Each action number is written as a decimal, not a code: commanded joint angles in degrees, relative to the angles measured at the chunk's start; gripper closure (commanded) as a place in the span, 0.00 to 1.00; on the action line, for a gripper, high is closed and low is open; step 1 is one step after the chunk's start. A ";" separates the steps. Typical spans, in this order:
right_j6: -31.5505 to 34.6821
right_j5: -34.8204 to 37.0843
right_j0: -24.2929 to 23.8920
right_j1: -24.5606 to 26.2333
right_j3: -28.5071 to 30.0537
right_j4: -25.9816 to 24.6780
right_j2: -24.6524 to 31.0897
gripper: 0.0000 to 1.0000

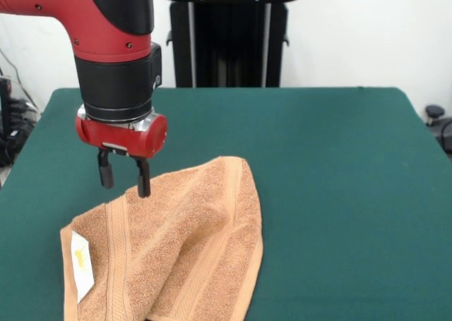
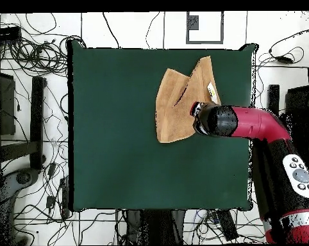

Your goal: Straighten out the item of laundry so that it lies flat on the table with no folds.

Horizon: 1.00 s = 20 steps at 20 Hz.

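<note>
The item of laundry (image 1: 183,243), a light-brown terry towel, lies crumpled on the green table (image 1: 339,166) at the near left. One side is folded over, with a ridge down its middle. Its white tag (image 1: 82,263) with yellow print shows at the left corner. My gripper (image 1: 124,177) hangs just over the towel's far left edge, open, with nothing between its black fingers (image 1: 143,181). From overhead, the towel (image 2: 175,109) lies near the table's (image 2: 118,128) upper right, and the red arm (image 2: 247,125) covers its right edge.
The towel's near end runs off the bottom of the front view. In the overhead view it sits close to the table's top and right edges. Cables (image 2: 29,51) and stands surround the table on the floor.
</note>
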 commanded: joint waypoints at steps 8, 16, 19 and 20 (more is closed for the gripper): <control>-3.34 -2.27 1.47 0.57 6.06 -0.18 3.52 0.00; -3.74 -0.31 1.67 -0.75 6.16 0.41 3.52 0.00; -4.20 0.05 1.81 -0.91 5.89 0.14 3.45 0.00; -4.18 0.09 1.81 -0.94 5.88 0.11 3.38 0.00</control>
